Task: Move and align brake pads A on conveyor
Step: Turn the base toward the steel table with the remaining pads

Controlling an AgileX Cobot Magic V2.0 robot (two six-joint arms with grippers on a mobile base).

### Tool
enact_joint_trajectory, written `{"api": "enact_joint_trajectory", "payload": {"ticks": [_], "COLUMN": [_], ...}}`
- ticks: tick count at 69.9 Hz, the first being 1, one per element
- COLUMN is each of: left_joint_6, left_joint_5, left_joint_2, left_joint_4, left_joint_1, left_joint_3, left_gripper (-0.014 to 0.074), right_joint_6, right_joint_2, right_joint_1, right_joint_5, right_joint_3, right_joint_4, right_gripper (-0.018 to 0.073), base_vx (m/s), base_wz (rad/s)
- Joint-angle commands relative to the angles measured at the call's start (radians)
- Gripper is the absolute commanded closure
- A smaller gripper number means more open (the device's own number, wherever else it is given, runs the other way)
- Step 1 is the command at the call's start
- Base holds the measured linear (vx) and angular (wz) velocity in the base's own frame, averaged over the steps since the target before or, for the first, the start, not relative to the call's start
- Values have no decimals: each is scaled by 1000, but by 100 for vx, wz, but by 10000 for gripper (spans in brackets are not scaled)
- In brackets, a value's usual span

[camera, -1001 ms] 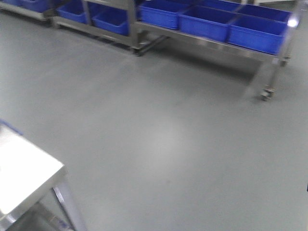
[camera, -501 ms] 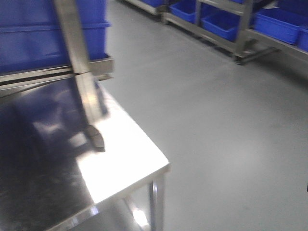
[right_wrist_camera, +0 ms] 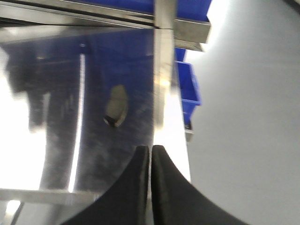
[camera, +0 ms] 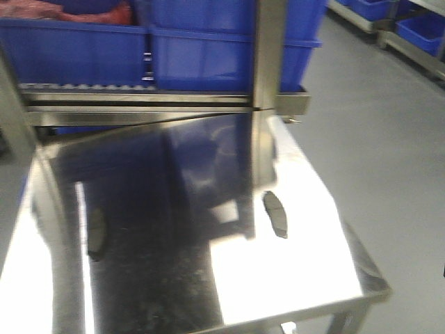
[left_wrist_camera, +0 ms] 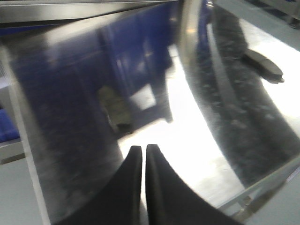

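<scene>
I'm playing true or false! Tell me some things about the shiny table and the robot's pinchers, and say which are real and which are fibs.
1. Two brake pads lie on the steel table. True.
2. The brake pads are piled one on top of the other. False: they lie apart, one toward each side of the table.
3. Blue bins stand behind the table. True.
4. The left gripper is holding a pad. False: it is shut with nothing between its fingers, and so is the right gripper.
</scene>
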Motion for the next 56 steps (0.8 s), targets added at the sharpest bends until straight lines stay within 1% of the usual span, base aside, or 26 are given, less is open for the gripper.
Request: {"api": "enact_joint_trajectory", "payload": {"ticks": [1, 13, 24, 56], "left_joint_6": [-4, -4, -4, -4], "left_joint_5": [-67, -67, -67, -67], "left_joint_2": [10, 10, 10, 10], "left_joint_4": [-9, -9, -9, -9], "left_joint_1": [-9, -9, -9, -9], "left_joint_3": [-28, -28, -28, -28], "left_gripper": [603, 603, 603, 603], "right_joint_6": [-6, -6, -6, -6], "right_joint_2": [8, 8, 8, 8], "right_joint_1": [-1, -1, -1, -1], "right_joint_5": [-70, -70, -70, -70], "right_joint_3": [-26, -26, -26, -26], "right_joint_4": [-4, -4, -4, -4], "right_gripper": [563, 563, 563, 563], "base_vx": [8, 7, 5, 3], "base_wz": [65, 58, 36, 8]}}
